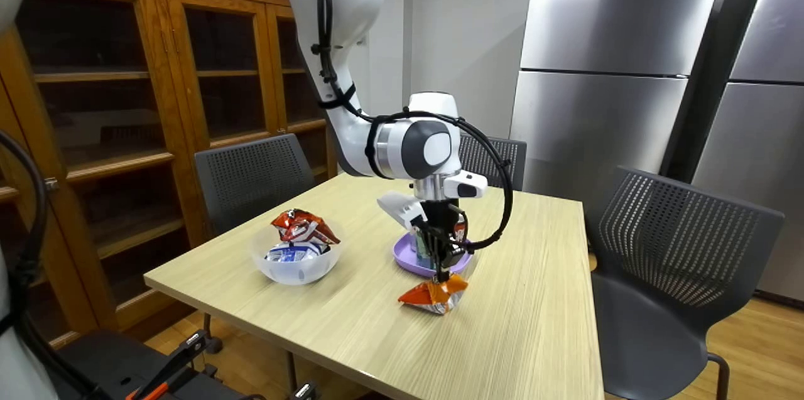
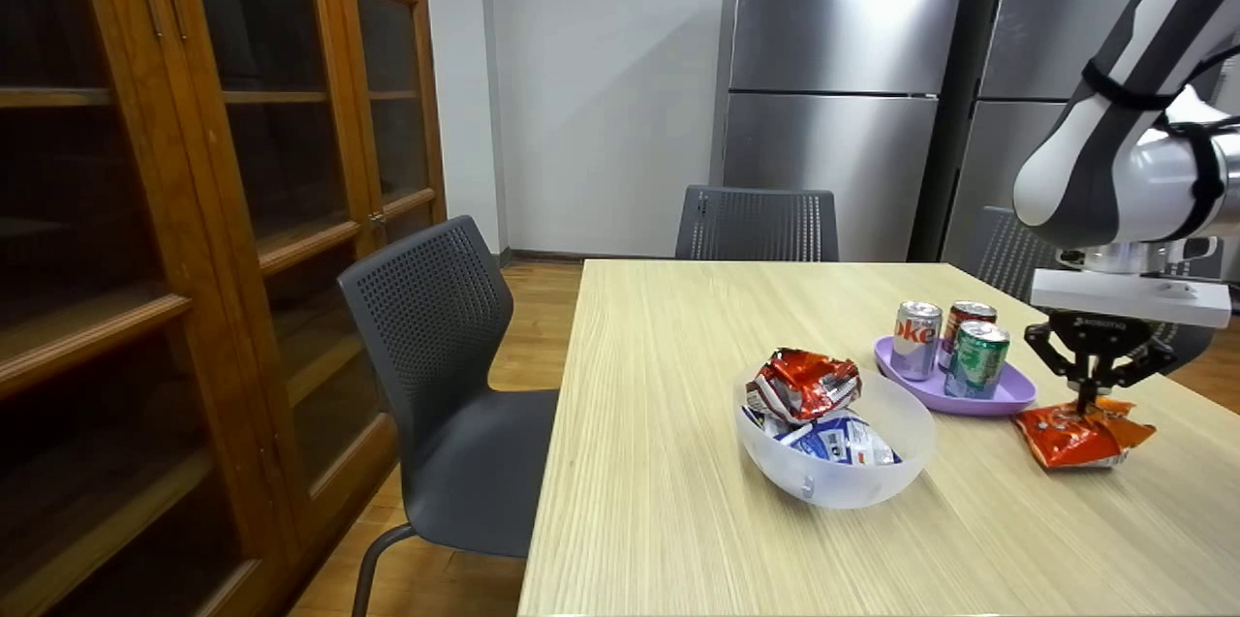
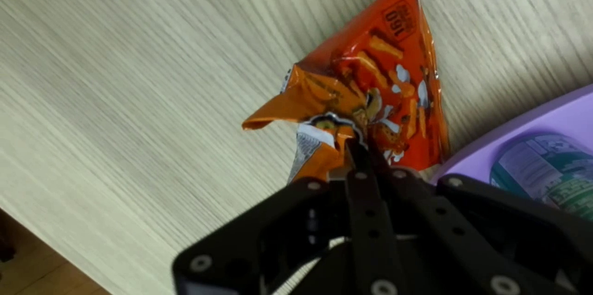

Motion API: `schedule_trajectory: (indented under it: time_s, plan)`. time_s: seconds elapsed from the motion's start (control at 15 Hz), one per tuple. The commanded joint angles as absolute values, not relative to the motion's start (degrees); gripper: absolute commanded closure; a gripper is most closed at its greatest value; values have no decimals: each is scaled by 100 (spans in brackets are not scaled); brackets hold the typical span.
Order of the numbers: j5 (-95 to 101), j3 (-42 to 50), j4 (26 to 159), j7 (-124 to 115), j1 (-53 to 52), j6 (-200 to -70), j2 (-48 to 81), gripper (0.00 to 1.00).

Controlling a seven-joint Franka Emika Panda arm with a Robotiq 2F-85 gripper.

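An orange-red chip bag (image 1: 433, 297) lies on the wooden table, with my gripper (image 1: 442, 274) reaching down onto its top. In the wrist view the black fingers of the gripper (image 3: 363, 147) are closed together on the crumpled middle of the bag (image 3: 412, 96), pinching its film. The bag (image 2: 1070, 441) still appears to rest on the tabletop in both exterior views, under the gripper (image 2: 1087, 402). Close by is a purple tray (image 3: 514, 135), its rim right beside one corner of the bag. The fingertips themselves are partly lost in shadow and folds.
On the purple tray (image 2: 935, 396) stand a silver can (image 2: 915, 338), a green can (image 2: 976, 363) and a dark red can (image 2: 972, 310). A translucent bowl (image 2: 838, 489) holds a red bag (image 2: 804, 385) and a blue bag (image 2: 845, 440). Chairs (image 1: 684, 255) surround the table (image 1: 527, 337).
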State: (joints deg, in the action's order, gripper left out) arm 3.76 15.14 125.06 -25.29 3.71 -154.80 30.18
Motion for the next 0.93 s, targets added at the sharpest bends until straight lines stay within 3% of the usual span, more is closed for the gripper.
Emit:
schedule_trajectory:
  time_s: [0.0,0.87]
  plan:
    - [283,1563,12693,-2342,320,-15417,2781,100]
    - [549,1580,13726,-2574,-158,-15379,1716,100]
